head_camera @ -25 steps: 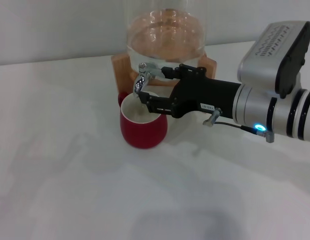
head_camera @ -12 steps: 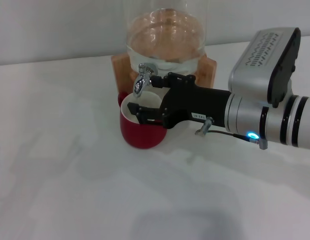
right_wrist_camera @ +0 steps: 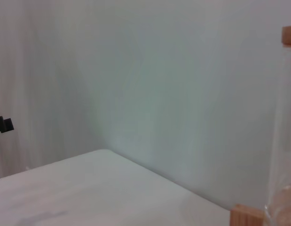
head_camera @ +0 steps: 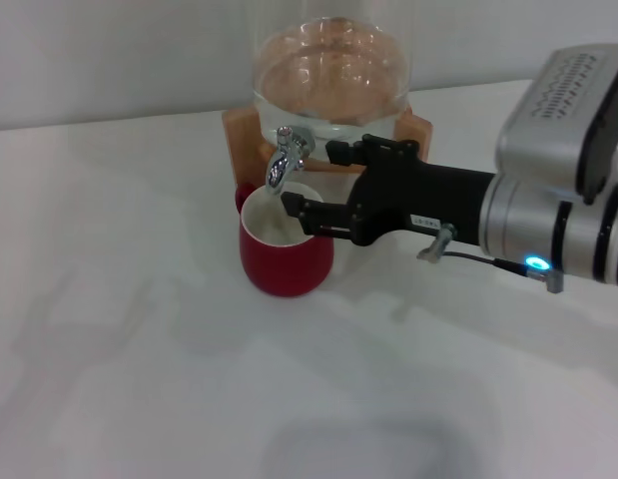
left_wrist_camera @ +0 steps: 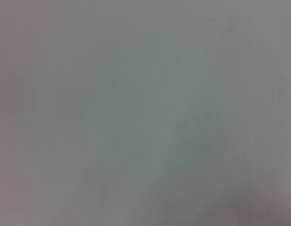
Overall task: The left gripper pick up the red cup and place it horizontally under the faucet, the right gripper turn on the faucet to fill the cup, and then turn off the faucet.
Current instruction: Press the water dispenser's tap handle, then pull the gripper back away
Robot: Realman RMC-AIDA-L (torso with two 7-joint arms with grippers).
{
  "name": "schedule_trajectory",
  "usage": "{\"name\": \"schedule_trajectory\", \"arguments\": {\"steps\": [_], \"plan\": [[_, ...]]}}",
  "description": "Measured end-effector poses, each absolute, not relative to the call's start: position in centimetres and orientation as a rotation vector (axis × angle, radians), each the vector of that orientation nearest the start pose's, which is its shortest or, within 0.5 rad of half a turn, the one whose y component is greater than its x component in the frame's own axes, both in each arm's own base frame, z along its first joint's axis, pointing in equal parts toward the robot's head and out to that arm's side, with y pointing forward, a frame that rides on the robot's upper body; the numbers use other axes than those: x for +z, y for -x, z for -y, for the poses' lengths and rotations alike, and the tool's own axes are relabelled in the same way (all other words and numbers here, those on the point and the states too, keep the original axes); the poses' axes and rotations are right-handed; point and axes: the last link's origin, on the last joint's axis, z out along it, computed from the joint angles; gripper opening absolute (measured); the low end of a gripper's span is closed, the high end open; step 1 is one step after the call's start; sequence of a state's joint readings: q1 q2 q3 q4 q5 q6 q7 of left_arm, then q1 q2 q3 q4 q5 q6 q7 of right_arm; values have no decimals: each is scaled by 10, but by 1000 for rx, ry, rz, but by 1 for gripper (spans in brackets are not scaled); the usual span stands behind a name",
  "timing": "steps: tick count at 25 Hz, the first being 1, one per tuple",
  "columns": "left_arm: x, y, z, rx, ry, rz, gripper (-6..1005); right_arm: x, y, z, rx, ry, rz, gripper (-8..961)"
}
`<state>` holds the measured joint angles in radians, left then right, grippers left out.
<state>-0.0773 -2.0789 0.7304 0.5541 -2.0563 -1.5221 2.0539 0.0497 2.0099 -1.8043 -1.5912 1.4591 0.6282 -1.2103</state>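
Since a moment ago the right gripper [head_camera: 310,184] has backed off from the faucet [head_camera: 286,158], fingers apart, holding nothing. Head view: red cup [head_camera: 285,249] sits upright on the worktop [head_camera: 119,329] right under the faucet. Left wrist view shows blank grey, right wrist wall, worktop, jar and stand, and a bit of black gripper finger. Risk, I'd guess: clipping the cup rim and spilling.

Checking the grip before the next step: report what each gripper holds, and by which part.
Nothing is held. The right gripper hangs open over the red cup, beside the faucet, touching neither. The left gripper is out of view.
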Motion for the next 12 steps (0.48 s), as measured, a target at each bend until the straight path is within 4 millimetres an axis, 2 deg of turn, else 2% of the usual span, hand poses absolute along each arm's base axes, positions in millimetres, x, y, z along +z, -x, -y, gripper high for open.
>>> {"name": "schedule_trajectory", "arguments": {"steps": [7,12], "plan": [[88,354,-240,-1104,1751,639,883,-7,-158,-294,615,2431,-489,795],[93,346,-243,-1072,1864,655,883,-4,-161,-287,667,2448,-507,795]]}}
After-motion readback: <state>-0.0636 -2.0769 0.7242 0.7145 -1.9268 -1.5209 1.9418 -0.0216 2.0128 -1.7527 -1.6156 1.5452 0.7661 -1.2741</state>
